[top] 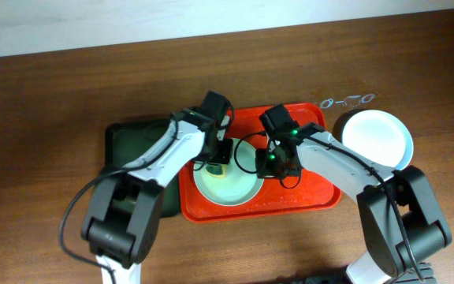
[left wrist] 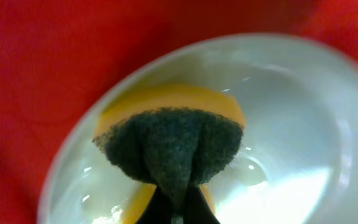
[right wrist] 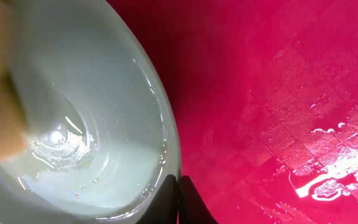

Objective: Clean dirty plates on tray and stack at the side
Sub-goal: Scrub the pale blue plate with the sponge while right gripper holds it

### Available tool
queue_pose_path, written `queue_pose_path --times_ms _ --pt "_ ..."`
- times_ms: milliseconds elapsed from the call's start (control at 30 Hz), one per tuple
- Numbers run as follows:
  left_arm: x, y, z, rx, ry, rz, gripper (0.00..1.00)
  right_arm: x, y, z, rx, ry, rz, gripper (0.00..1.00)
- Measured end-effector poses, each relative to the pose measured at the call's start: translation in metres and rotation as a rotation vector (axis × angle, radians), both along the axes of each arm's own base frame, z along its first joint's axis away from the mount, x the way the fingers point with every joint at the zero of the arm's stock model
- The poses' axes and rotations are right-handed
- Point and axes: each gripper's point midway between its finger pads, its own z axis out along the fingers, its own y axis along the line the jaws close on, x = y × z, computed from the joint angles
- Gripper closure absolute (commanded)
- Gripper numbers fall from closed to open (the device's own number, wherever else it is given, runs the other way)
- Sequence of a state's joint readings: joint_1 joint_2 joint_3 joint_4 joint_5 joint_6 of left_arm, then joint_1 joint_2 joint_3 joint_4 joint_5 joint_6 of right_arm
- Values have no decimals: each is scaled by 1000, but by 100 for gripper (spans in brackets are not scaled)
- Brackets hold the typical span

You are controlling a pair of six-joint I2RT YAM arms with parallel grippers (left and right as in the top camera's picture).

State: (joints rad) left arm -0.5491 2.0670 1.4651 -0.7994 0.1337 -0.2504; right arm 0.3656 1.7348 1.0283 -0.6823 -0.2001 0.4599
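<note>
A pale mint plate (top: pixel 231 185) lies wet on the red tray (top: pixel 314 193). My left gripper (top: pixel 220 152) is shut on a sponge (top: pixel 219 167) and presses it onto the plate. In the left wrist view the sponge (left wrist: pixel 173 143) shows its dark green scrub face with a yellow layer behind, pinched at my left gripper (left wrist: pixel 176 202), over the glossy plate (left wrist: pixel 291 124). My right gripper (top: pixel 272 162) is shut on the plate's right rim. In the right wrist view the gripper (right wrist: pixel 179 190) straddles that rim, with the plate (right wrist: pixel 92 93) to the left and the tray (right wrist: pixel 278 74) to the right.
A white plate (top: pixel 378 138) lies on the table right of the tray, over a dark round shape (top: pixel 340 126). A dark green tray (top: pixel 128 142) sits left of the red one. A small clear object (top: pixel 345 100) lies behind the white plate. Water pools on the tray floor (right wrist: pixel 334 186).
</note>
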Motion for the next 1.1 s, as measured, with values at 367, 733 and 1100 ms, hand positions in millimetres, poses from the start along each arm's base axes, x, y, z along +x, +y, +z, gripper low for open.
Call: queue_pose_path --times_ms 367,733,1100 --pt "-29 -28 -2 -209 185 -102 100 0 0 0 -1 1 0 96" --pt "2 21 48 6 -70 48 100 0 0 0 -1 0 0 96" --pt "-10 28 2 28 -36 96 100 1 0 0 1 -3 0 96"
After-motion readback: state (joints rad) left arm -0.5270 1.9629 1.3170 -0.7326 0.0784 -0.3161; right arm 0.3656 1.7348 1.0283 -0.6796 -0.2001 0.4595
